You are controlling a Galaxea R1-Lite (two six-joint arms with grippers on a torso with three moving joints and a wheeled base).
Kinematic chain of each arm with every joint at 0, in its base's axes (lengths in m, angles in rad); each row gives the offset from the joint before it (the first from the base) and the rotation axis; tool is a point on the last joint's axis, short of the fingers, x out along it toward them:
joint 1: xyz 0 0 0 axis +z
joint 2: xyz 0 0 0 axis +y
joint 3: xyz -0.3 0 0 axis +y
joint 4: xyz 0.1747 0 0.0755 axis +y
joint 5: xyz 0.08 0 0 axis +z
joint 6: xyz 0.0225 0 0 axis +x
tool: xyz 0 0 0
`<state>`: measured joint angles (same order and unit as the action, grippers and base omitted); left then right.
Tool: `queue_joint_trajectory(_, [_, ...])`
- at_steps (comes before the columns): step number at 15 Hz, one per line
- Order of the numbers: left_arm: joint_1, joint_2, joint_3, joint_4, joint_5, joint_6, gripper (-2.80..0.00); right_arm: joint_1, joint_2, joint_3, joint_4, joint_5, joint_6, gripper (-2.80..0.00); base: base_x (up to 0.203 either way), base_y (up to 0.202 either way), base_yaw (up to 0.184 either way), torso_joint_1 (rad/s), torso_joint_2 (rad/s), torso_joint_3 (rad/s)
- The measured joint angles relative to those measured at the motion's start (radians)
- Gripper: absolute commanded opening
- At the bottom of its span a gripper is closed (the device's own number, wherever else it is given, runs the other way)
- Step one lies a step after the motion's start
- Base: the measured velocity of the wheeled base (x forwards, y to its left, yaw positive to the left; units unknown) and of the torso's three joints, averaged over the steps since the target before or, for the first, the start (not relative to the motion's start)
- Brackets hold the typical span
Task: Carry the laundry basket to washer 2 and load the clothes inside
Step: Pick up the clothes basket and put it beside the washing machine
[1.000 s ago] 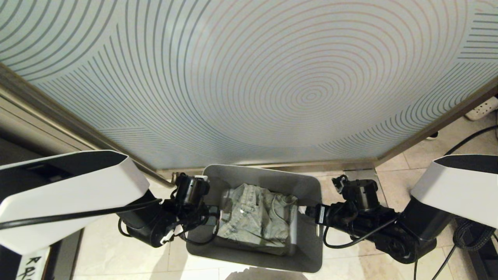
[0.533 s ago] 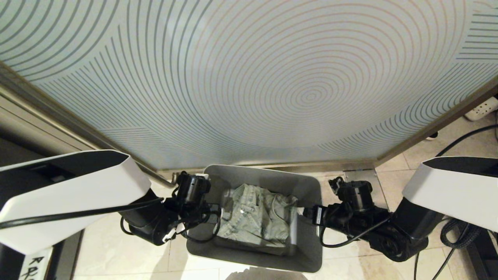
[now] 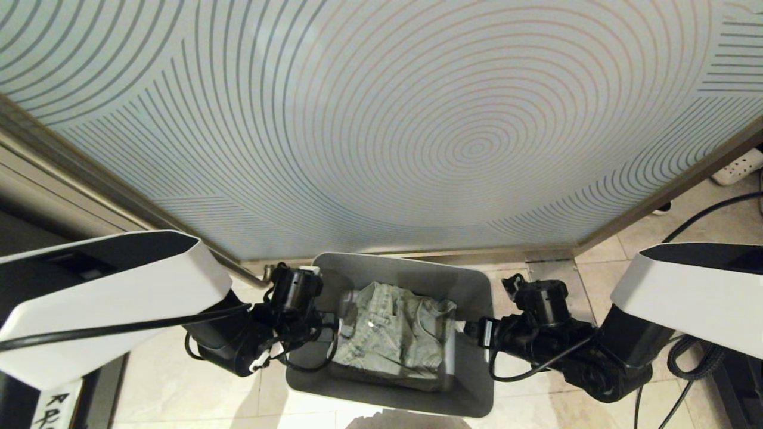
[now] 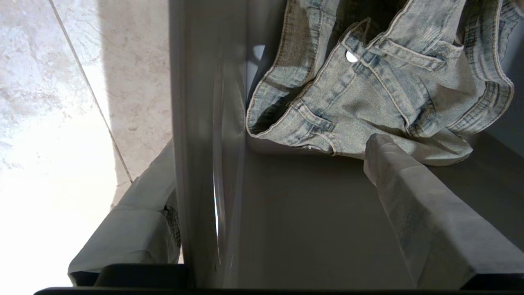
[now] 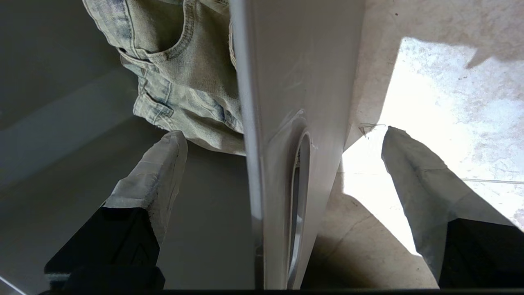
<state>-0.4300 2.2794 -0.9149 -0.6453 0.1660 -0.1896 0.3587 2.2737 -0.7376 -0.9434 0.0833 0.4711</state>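
Both forearms wear smooth white wedge-shaped shells with black upper faces, the left arm (image 3: 107,298) at about eight o'clock from the middle of the head view and the right arm (image 3: 691,298) at about four o'clock. Past the shells the wrists are matte black, knuckled blocks with round motor housings, looped with thin black cables, and a small white label sits on the right wrist. The fingers (image 5: 151,180) are black at the root and wrapped in pale grey tape toward the tips.

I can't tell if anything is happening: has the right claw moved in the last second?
Yes. The right claw has edged left toward the basket, judged against the floor tiles; it now straddles the basket's wall, open.
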Motion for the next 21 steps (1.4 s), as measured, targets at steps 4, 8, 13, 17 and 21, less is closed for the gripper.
queue_joint_trajectory(4, [0.002, 0.019, -0.004, -0.043, 0.003, 0.006, 0.0, 0.0, 0.003, 0.001, 0.0, 0.0, -0.001, 0.0, 0.0, 0.0, 0.0, 0.0, 0.0, 0.0])
queue_joint_trajectory(8, [0.002, 0.027, -0.014, -0.043, 0.002, 0.007, -2.8, 0.0, 0.004, 0.001, -0.001, 0.0, -0.002, -2.8, 0.0, 0.0, 0.0, 0.0, 0.0, 0.0])
queue_joint_trajectory(13, [0.003, 0.036, -0.022, -0.045, 0.003, 0.008, -2.8, 0.0, 0.005, 0.001, 0.002, -0.004, -0.002, -2.8, 0.0, 0.0, 0.0, 0.0, 0.0, 0.0])
queue_joint_trajectory(17, [0.003, 0.04, -0.017, -0.047, 0.003, 0.008, -2.8, 0.0, 0.004, 0.001, 0.002, -0.003, -0.001, -2.8, 0.0, 0.0, 0.0, 0.0, 0.0, 0.0])
queue_joint_trajectory(21, [0.002, 0.036, 0.002, -0.046, 0.004, 0.01, -2.8, 0.0, -0.007, 0.007, 0.008, -0.001, -0.001, -2.8, 0.0, 0.0, 0.0, 0.0, 0.0, 0.0])
